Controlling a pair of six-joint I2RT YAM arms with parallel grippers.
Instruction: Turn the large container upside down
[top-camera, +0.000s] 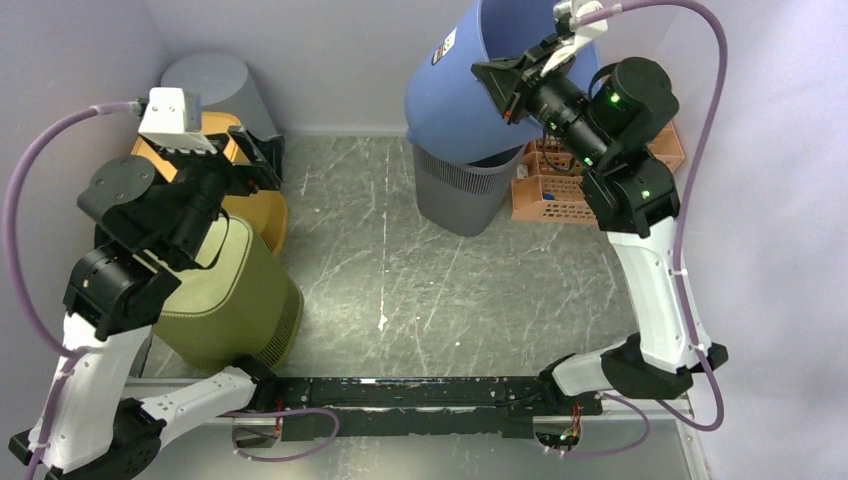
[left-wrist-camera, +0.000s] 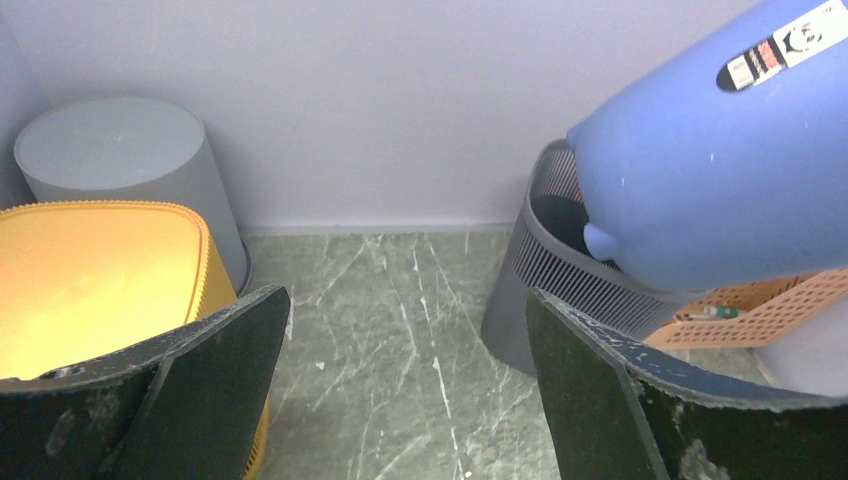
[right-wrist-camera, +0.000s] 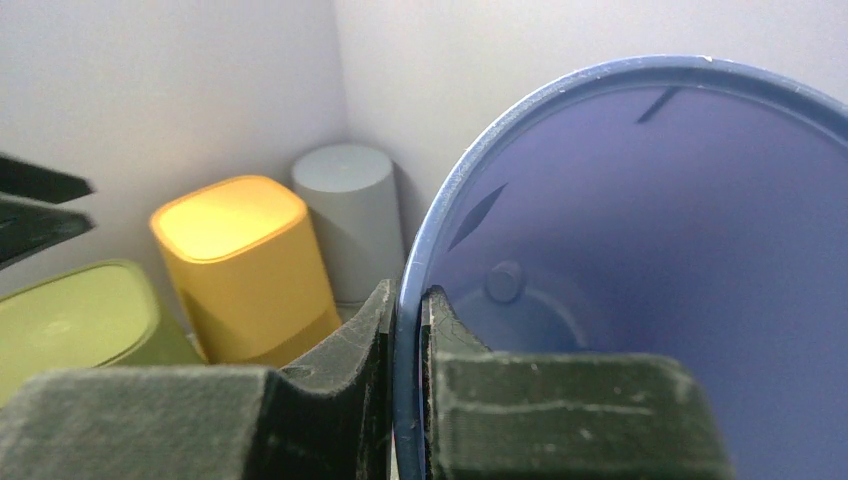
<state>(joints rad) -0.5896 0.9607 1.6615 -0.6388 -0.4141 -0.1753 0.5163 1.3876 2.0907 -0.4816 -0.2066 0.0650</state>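
The large blue container (top-camera: 455, 90) is lifted off the table and tilted, its closed bottom low to the left and its open mouth up to the right. It hangs over a grey slatted bin (top-camera: 465, 190). My right gripper (top-camera: 510, 85) is shut on its rim, one finger inside and one outside, as the right wrist view (right-wrist-camera: 408, 300) shows, looking into the blue interior (right-wrist-camera: 650, 250). My left gripper (top-camera: 255, 160) is open and empty at the left, above the yellow bin. In the left wrist view (left-wrist-camera: 405, 310) the blue container (left-wrist-camera: 700, 170) shows at the upper right.
A yellow bin (top-camera: 255, 205), an olive bin (top-camera: 235, 290) and a grey cylinder bin (top-camera: 215, 85) stand at the left, all bottom up. An orange crate (top-camera: 555, 190) sits behind the grey slatted bin (left-wrist-camera: 560, 280) at the right. Walls close in on three sides.
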